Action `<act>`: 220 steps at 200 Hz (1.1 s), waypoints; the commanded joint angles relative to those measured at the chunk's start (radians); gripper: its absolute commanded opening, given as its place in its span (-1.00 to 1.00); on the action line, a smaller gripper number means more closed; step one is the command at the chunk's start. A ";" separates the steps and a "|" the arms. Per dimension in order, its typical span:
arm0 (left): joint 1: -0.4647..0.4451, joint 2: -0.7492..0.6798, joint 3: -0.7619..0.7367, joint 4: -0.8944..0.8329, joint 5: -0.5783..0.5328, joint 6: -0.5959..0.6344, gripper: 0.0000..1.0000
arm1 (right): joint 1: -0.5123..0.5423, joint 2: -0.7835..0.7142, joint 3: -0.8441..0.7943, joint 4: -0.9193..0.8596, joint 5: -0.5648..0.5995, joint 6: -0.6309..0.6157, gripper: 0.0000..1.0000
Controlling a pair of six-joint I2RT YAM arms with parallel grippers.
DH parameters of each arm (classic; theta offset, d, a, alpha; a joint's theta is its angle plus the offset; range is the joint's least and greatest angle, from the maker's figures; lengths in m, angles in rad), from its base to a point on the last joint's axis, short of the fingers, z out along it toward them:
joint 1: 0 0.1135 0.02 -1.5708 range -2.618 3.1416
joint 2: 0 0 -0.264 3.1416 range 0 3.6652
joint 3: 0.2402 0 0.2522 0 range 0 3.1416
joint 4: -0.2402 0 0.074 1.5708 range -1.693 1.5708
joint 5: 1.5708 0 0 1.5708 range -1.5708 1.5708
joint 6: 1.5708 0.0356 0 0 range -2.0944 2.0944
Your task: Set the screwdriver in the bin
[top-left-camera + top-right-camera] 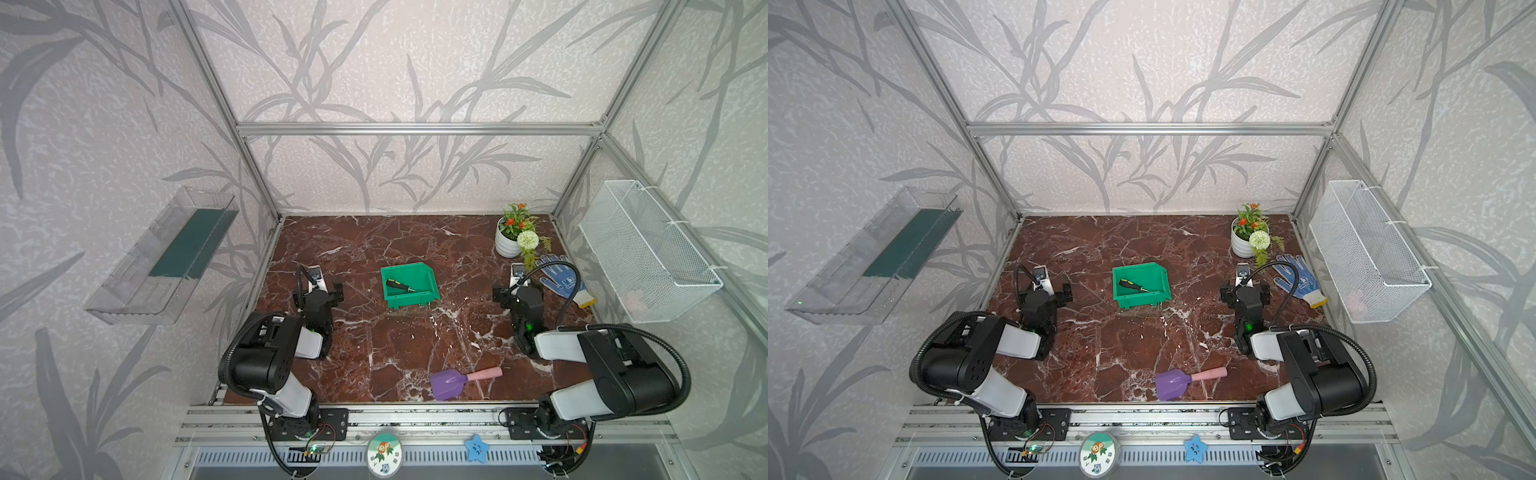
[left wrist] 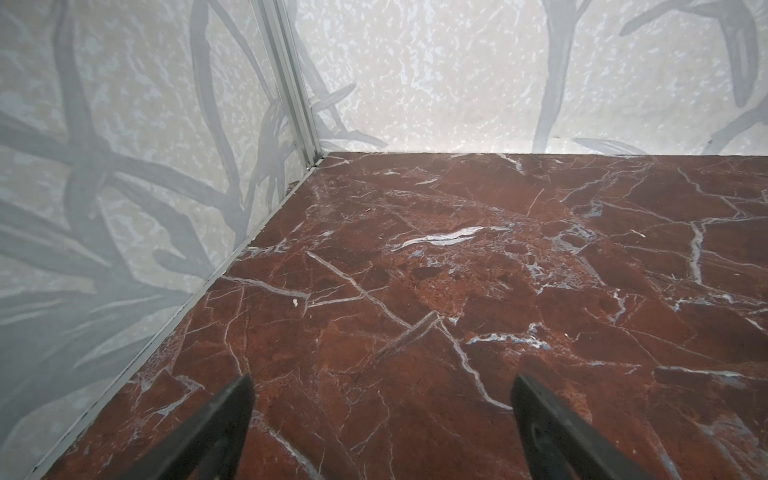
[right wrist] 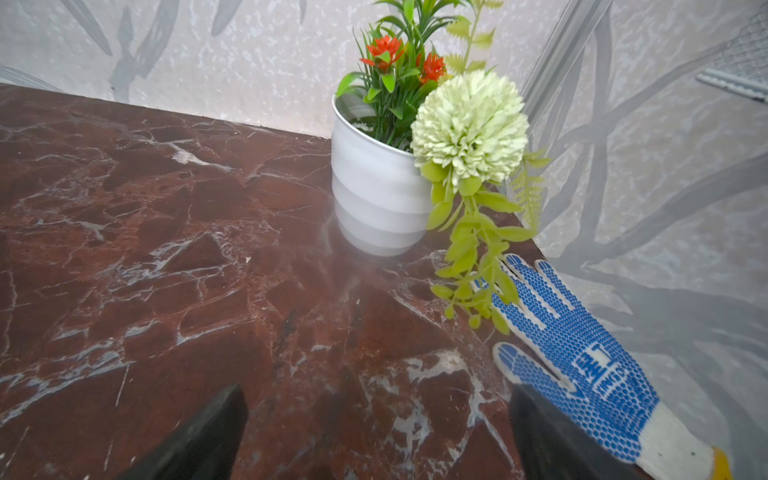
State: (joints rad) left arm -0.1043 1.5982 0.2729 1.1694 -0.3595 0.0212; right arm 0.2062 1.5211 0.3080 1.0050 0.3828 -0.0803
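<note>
Nearest the front edge, purple shovel flat on marble. Further in, left gripper spread wide over bare marble; right gripper spread wide too, empty, beside glove. Mid-table, in both top views only, screwdriver lying inside bin. Farthest, flower pot, close up from right wrist.

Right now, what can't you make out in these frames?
Screwdriver tip type: too small in both top views; neither wrist view shows it or the bin.
Pale pink thing in the wire basket: blurred behind mesh in both top views.
Glove cuff: cut off by the right wrist view's edge.
</note>
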 commanded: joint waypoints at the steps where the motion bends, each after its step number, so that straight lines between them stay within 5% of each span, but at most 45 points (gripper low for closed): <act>1: 0.005 0.006 0.002 0.040 0.011 0.017 0.98 | -0.011 0.106 -0.013 0.193 -0.069 -0.036 0.98; 29: 0.006 0.006 0.002 0.039 0.011 0.018 0.98 | -0.011 0.070 0.038 0.035 -0.063 -0.019 0.98; 220: 0.005 0.006 0.003 0.038 0.010 0.019 0.98 | -0.024 0.080 0.041 0.049 -0.082 -0.012 0.98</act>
State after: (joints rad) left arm -0.1032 1.5986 0.2729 1.1824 -0.3531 0.0254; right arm 0.1875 1.6005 0.3321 1.0424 0.3035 -0.0948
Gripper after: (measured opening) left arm 0.989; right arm 0.991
